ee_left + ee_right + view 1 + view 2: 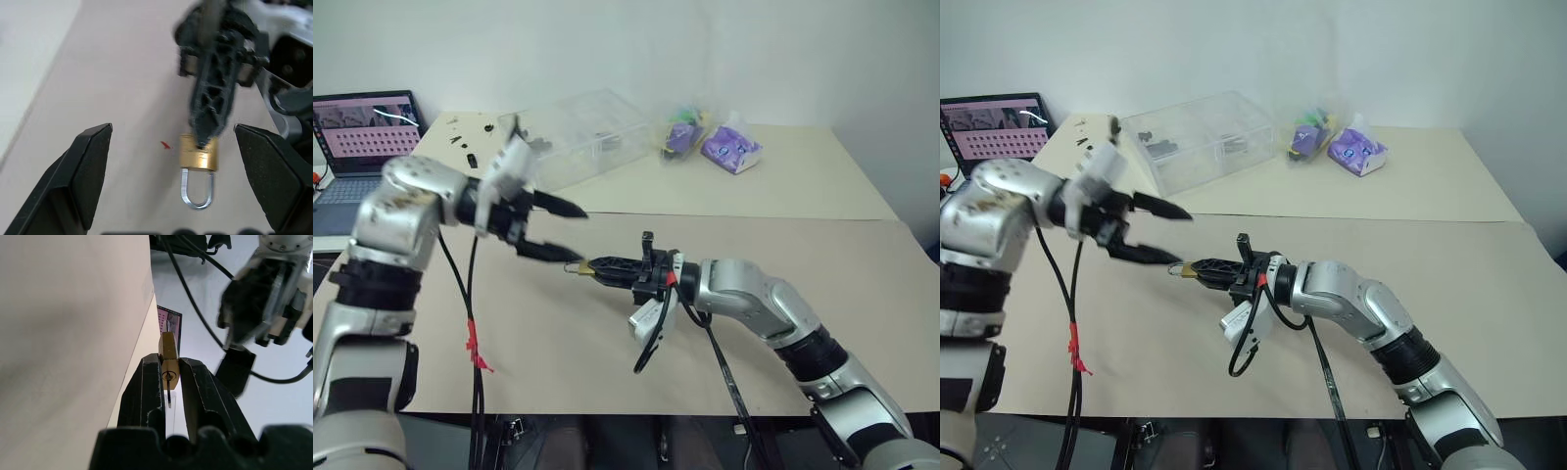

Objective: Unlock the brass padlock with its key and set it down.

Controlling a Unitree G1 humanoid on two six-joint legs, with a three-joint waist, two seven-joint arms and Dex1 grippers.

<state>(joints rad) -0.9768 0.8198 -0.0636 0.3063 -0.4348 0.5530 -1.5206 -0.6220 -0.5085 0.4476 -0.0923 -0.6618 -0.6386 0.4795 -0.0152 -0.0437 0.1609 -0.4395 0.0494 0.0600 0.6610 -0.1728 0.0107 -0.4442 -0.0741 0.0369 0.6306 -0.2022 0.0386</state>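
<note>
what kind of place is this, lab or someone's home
Most likely a lab or test bench: a paper-covered table, a laptop at its far left corner, and a clear plastic parts box against a bare white wall.

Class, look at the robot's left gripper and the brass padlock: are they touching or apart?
Apart. In the left wrist view, the left gripper is open, its fingers standing clear on both sides of the padlock, which the right gripper holds.

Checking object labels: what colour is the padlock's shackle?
Silvery, on a golden-brass padlock; the left wrist view shows it best.
</note>
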